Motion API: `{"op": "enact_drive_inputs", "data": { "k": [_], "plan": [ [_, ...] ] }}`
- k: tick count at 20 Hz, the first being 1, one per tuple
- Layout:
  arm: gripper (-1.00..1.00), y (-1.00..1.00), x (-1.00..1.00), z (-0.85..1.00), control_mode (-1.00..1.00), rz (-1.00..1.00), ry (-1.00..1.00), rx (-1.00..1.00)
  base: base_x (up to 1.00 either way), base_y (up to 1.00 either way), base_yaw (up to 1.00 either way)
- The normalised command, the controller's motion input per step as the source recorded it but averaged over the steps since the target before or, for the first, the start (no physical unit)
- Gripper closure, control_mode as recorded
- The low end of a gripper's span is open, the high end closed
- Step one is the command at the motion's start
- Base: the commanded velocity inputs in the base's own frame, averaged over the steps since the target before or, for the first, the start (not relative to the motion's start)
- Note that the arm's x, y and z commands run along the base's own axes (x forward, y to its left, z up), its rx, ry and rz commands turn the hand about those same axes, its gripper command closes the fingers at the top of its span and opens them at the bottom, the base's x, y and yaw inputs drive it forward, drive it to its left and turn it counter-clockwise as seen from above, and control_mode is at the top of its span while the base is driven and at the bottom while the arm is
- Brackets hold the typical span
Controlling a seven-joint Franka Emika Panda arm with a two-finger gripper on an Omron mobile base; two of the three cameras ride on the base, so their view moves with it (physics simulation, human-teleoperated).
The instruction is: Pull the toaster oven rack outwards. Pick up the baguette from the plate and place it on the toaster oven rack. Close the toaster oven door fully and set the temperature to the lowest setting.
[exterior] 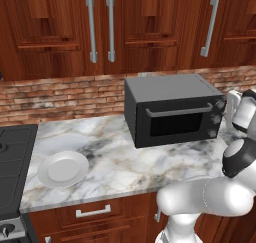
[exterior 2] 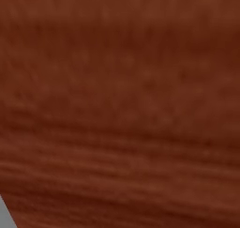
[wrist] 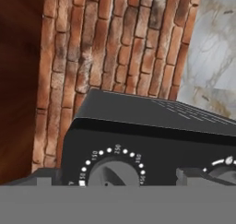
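Dark grey box toaster oven (exterior: 172, 109), door shut, desk's back edge; tool (wrist: 117, 179) wide open, empty, facing numbered dial (wrist: 113, 170); risk: fingertips slipping off, dial missing lowest setting.

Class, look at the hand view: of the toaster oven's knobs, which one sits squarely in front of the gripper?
The knob ringed with white dots and numbers, centred low on the toaster oven. The other knob is cut off at the right edge.

Matt grey toaster oven (exterior: 172, 109), marble counter (exterior: 120, 162)
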Motion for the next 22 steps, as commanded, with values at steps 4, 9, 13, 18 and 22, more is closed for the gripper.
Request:
{"op": "enact_drive_inputs", "data": {
  "k": [4,9,13,18,22],
  "plan": [
    [-1.00,0.10,0.24,0.00,-1.00,0.00,0.04,0.00,0.00,0.00,0.00],
    [-1.00,0.01,0.25,0.00,-1.00,0.00,0.01,0.00,0.00,0.00,0.00],
    [-1.00,0.00,0.15,-0.03,-1.00,0.00,0.00,0.00,0.00,0.00,0.00],
    [-1.00,0.00,-0.14,0.00,-1.00,0.00,-0.01,0.00,0.00,0.00,0.00],
    [-1.00,0.00,-0.06,0.00,-1.00,0.00,-0.03,0.00,0.00,0.00,0.00]
  ]
}}
